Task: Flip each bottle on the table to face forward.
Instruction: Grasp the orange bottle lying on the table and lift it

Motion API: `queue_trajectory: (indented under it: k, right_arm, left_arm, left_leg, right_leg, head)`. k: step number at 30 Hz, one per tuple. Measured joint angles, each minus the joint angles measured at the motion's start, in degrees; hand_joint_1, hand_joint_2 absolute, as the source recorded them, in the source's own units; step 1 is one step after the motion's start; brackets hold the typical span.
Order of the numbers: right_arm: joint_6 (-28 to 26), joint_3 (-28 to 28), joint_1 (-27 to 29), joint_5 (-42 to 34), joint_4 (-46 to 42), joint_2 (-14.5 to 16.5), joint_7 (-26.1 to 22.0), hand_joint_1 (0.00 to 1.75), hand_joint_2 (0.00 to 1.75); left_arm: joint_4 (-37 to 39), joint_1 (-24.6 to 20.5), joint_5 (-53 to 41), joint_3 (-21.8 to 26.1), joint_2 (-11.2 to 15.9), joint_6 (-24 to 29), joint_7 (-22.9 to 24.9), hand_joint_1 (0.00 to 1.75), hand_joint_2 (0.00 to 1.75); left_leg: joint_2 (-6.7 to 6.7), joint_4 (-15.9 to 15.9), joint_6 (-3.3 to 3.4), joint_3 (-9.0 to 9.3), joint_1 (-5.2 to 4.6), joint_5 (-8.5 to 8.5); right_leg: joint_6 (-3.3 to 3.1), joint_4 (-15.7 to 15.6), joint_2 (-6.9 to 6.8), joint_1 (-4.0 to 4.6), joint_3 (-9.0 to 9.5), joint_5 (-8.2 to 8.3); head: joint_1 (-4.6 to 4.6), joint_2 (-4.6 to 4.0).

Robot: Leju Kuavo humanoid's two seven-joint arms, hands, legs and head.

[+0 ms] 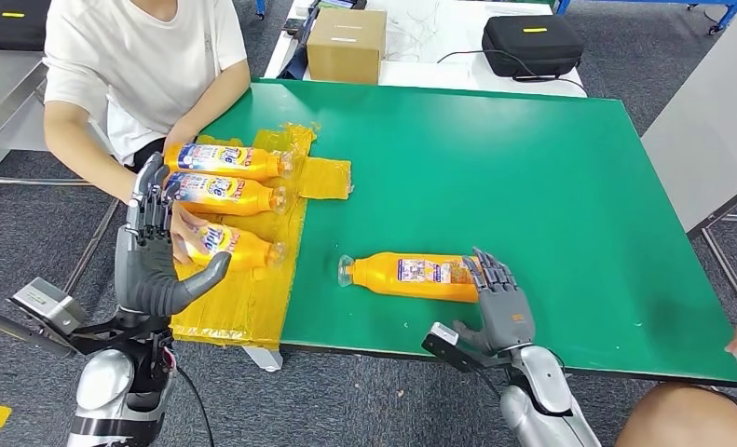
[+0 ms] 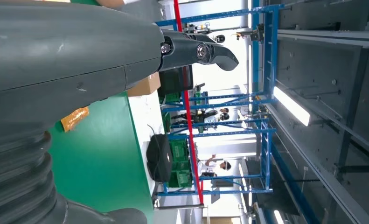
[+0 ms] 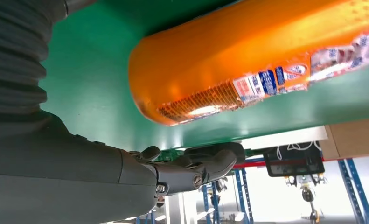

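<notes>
The robot's right hand [image 1: 502, 303] rests with spread fingers, grasping nothing, at the base of a lone orange plastic bottle [image 1: 411, 277] lying sideways on the green table [image 1: 495, 177]. Its left hand [image 1: 155, 251] hangs released beside three more orange bottles [image 1: 223, 191] on yellow sheeting [image 1: 243, 303].

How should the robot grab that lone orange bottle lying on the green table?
Probably around the wide body of the lone bottle, near its base end, coming from the right, where the right hand already sits open. It lies on its side, cap pointing left, so the neck end is farther.
</notes>
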Motion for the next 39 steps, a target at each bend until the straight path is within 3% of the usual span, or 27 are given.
queue_trajectory:
  k: [18, 33, 34, 37, 38, 39]
  right_arm:
    - [0.6, 3.8, -13.3, 5.7, 19.9, 0.5, 2.3, 0.00, 1.75]
    - [3.2, 5.8, -17.4, 5.5, 24.9, 0.7, 2.6, 0.00, 1.75]
    - [4.2, 5.8, -17.8, 5.3, 25.1, 0.7, 2.7, 0.09, 1.75]
    - [9.4, 6.2, -19.3, 5.0, 26.1, 0.8, 3.7, 1.37, 1.75]
    - [11.7, 6.4, -19.9, 4.7, 26.6, 0.7, 4.0, 1.71, 1.75]
    - [14.0, 6.6, -20.6, 4.3, 27.1, 0.7, 4.0, 1.75, 1.75]
  left_arm:
    - [4.5, -1.2, 2.0, -2.7, -0.4, -1.0, 1.4, 0.00, 1.75]
    - [5.4, -2.0, 2.6, -3.3, -0.6, -0.2, 2.0, 0.00, 1.75]
    - [5.5, -2.1, 2.7, -3.3, -0.7, -0.1, 2.2, 0.00, 1.75]
    - [5.6, -2.1, 2.8, -3.5, -0.8, 0.0, 2.4, 0.00, 1.75]
    - [5.7, -2.1, 2.7, -3.6, -0.8, 0.1, 2.4, 0.00, 1.75]
    - [5.8, -2.1, 2.7, -3.6, -0.8, 0.2, 2.4, 0.00, 1.75]
  left_leg:
    - [0.04, 0.0, 0.00, 0.09, 0.00, 0.00]
    - [0.05, 0.0, 0.01, 0.22, -0.01, 0.01]
    - [0.05, 0.0, 0.01, 0.23, -0.01, 0.01]
    - [0.16, 0.0, 0.01, 0.36, -0.01, 0.00]
    - [0.21, 0.0, 0.01, 0.43, -0.01, -0.01]
    - [0.25, 0.0, 0.01, 0.51, -0.01, -0.02]
  right_leg:
    - [0.01, 0.0, 0.04, 0.00, 0.04, 0.03]
    - [0.04, 0.0, 0.04, -0.01, 0.17, 0.05]
    - [0.04, 0.0, 0.04, -0.01, 0.18, 0.05]
    - [0.04, 0.0, 0.07, 0.00, 0.25, 0.05]
    - [0.03, 0.0, 0.07, 0.00, 0.30, 0.05]
    - [0.03, 0.0, 0.08, 0.00, 0.36, 0.05]
  head:
    - [-0.01, 0.00]
    - [-0.01, 0.00]
    - [-0.01, 0.00]
    - [-0.02, 0.00]
    - [-0.02, 0.00]
    - [-0.01, 0.00]
